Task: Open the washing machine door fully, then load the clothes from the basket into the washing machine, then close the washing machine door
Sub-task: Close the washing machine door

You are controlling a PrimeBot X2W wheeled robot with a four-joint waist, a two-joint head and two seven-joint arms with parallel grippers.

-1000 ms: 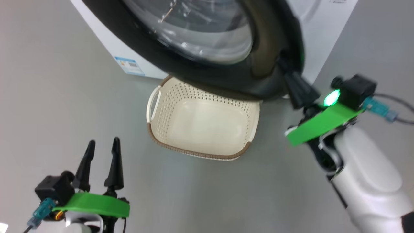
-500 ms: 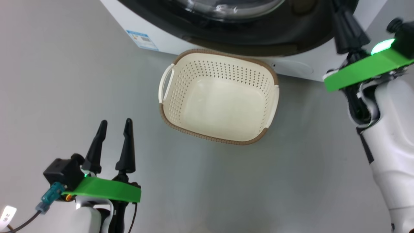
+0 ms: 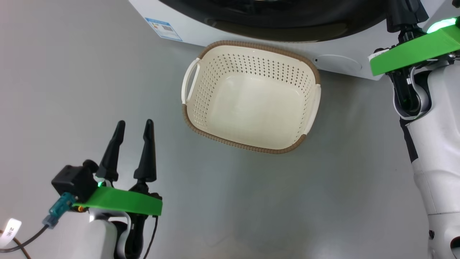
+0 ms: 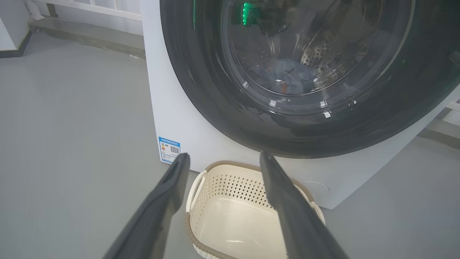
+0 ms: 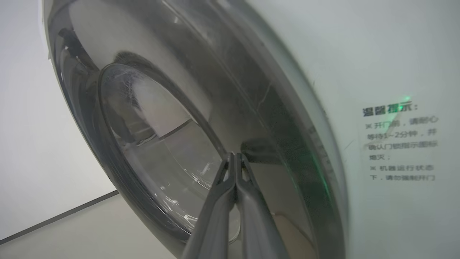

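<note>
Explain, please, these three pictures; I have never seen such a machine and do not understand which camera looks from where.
A wheeled robot with two arms stands before a white washing machine. The head picture looks down from its head: the empty basket lies on the grey floor, the left gripper open, holding nothing. Each wrist picture looks along one gripper's fingers. The left one shows the door, seemingly closed, clothes behind its glass. The right gripper is shut, tips by the door.
</note>
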